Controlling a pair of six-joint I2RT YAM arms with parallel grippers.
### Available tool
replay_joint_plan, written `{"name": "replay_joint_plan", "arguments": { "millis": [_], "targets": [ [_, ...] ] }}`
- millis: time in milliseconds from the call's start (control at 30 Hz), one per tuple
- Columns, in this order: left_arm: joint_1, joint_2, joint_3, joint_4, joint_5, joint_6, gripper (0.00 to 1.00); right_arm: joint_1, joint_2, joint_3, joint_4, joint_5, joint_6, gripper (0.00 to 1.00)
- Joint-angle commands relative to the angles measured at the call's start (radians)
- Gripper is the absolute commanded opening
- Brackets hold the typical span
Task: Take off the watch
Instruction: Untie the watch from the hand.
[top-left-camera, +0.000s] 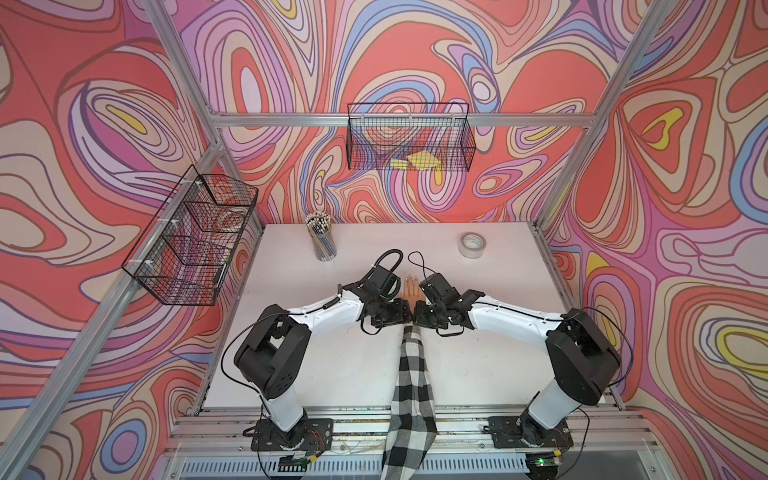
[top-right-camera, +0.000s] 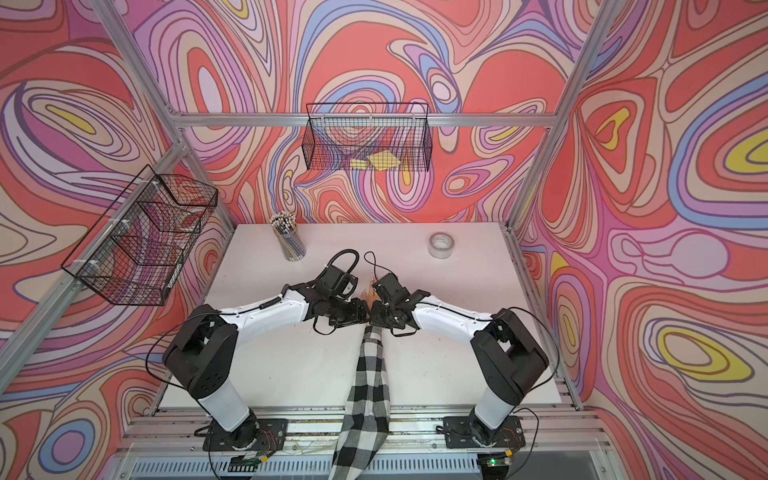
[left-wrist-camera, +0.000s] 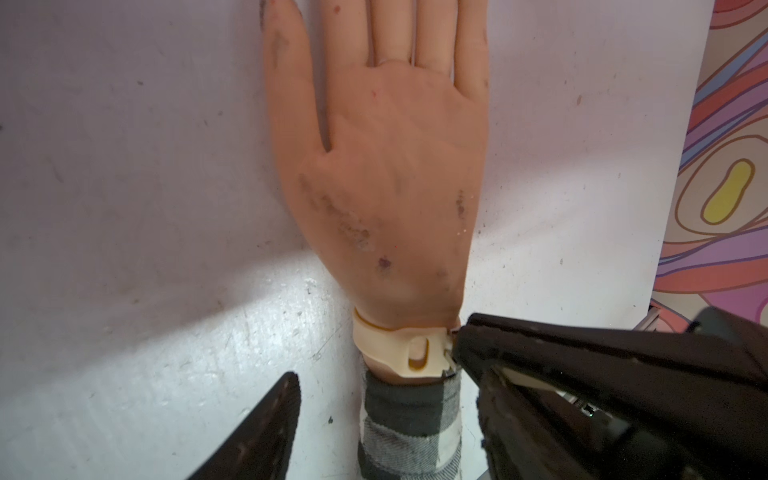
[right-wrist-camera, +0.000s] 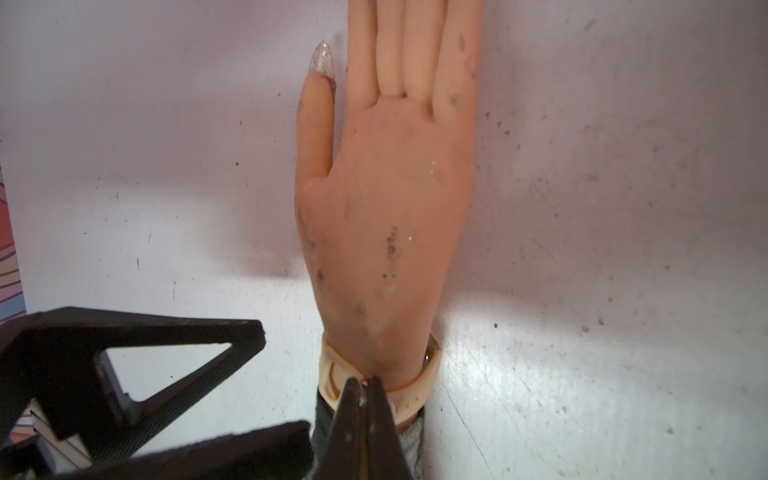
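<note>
- White table (top-left-camera: 316, 374): both arms lean in over its middle, their wrists nearly meeting.
- Checked sleeve (top-left-camera: 411, 386): runs from the near edge up the table's middle.
- Mannequin hand (left-wrist-camera: 395, 187): lies flat beyond the cuff, palm up, fingers toward the far wall.
- Pencil cup (top-left-camera: 322, 243) and tape roll (top-left-camera: 472, 245): near the far edge, well apart from the hand.
- Watch (left-wrist-camera: 399, 353): beige strap fastened round the wrist, between hand and cuff.
- Right gripper (right-wrist-camera: 363, 386): jaws pinched together on the watch at its buckle.
- Left gripper (right-wrist-camera: 286, 380): jaws apart, nothing between them, just beside the cuff; contact unclear.
</note>
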Motion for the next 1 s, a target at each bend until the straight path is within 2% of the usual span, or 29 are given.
{"name": "replay_joint_plan", "arguments": {
  "millis": [0, 867, 967],
  "targets": [
    [-0.010, 0.016, 0.023, 0.015, 0.008, -0.019, 0.70, -0.002, -0.043, -0.009, -0.019, 0.018, 0.015, 0.00],
    [-0.014, 0.062, 0.004, -0.006, -0.049, 0.006, 0.69, -0.002, -0.077, 0.006, -0.044, 0.033, 0.015, 0.00],
    [-0.015, 0.059, 0.002, -0.004, -0.046, 0.005, 0.69, -0.018, -0.125, 0.000, -0.049, 0.027, 0.019, 0.15]
  ]
}}
